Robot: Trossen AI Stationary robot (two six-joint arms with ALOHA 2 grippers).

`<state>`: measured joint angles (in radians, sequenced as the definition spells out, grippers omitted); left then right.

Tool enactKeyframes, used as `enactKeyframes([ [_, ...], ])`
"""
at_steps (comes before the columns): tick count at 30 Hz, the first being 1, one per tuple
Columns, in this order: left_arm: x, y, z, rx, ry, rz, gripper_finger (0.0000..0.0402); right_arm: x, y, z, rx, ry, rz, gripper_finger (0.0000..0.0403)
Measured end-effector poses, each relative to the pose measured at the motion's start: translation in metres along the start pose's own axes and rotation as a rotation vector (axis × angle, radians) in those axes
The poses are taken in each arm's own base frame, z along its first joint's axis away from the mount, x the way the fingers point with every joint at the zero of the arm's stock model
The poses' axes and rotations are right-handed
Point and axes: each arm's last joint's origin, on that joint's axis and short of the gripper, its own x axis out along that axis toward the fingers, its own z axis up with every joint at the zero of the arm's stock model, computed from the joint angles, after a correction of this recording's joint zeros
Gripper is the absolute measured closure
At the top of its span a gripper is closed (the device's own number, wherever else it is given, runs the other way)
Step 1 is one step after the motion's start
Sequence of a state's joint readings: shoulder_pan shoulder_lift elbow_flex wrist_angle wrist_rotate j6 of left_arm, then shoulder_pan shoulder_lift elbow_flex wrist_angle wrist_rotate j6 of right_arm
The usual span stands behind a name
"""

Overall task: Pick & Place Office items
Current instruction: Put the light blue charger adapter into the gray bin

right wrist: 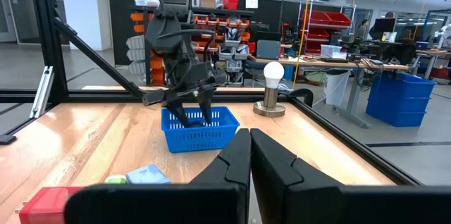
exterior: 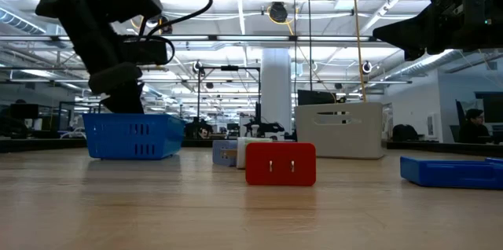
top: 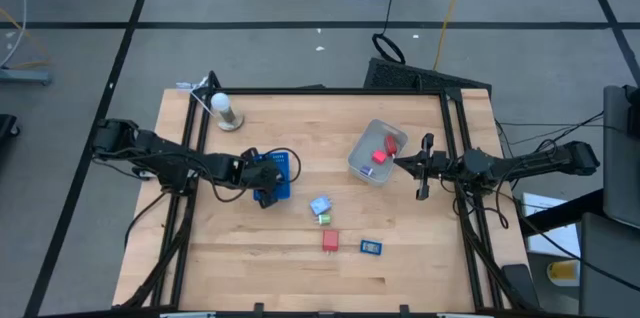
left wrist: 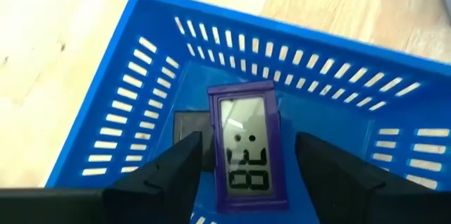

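Wooden table top, framed by dark rails, carries the work; a busy workshop lies beyond it.

Left gripper: positioned over the blue basket, fingers spread apart, with a purple digital clock lying between them on the basket floor. No pad visibly touches the clock, so I judge this to be the release at the end of a placement. A dark block lies just beside the clock.

Right gripper: hovering near the clear tub, fingers pressed together, holding nothing. Red pieces sit in that tub.

Remaining on the table, between the two containers: a light blue piece, a green piece, a red block and a dark blue piece.

Next move, in my judgement: lift the left gripper straight up clear of the basket wall, then address one of the four loose items.
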<state>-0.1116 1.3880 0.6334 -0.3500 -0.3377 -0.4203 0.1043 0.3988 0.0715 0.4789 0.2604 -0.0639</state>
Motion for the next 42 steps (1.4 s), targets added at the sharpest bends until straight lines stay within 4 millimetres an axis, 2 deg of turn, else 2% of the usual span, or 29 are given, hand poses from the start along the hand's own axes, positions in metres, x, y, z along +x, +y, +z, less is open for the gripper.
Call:
enactKeyframes([
  [6, -0.008, 0.000, 0.003, 0.030, -0.021, -0.054, 0.0159, 0.000, 0.000, 0.000, 0.000, -0.001, 0.000, 0.0399],
  [10, -0.021, 0.003, 0.006, 0.019, -0.060, -0.109, 0.0158, 0.000, 0.000, 0.000, 0.000, -0.002, 0.000, 0.0399],
  [17, -0.060, 0.015, 0.006, 0.006, -0.186, -0.120, 0.0158, 0.000, 0.000, 0.000, 0.000, 0.000, 0.000, 0.0399],
  [25, -0.112, 0.022, 0.002, 0.098, -0.464, -0.116, 0.0162, 0.000, 0.000, 0.000, 0.000, 0.003, 0.000, 0.0399],
  [29, -0.131, 0.028, 0.000, 0.100, -0.585, -0.060, 0.0209, 0.000, 0.000, 0.000, 0.023, 0.003, 0.000, 0.0399],
  [37, -0.150, 0.040, -0.005, 0.200, -0.681, -0.043, 0.0381, 0.000, 0.000, 0.000, 0.025, 0.003, 0.000, 0.0399],
  [39, -0.150, 0.041, -0.008, 0.247, -0.707, -0.076, 0.0392, 0.000, 0.000, 0.000, 0.024, 0.003, 0.000, 0.0399],
  [42, -0.150, 0.043, -0.012, 0.250, -0.785, -0.114, 0.0384, 0.000, 0.000, 0.000, 0.024, 0.003, 0.000, 0.0399],
])
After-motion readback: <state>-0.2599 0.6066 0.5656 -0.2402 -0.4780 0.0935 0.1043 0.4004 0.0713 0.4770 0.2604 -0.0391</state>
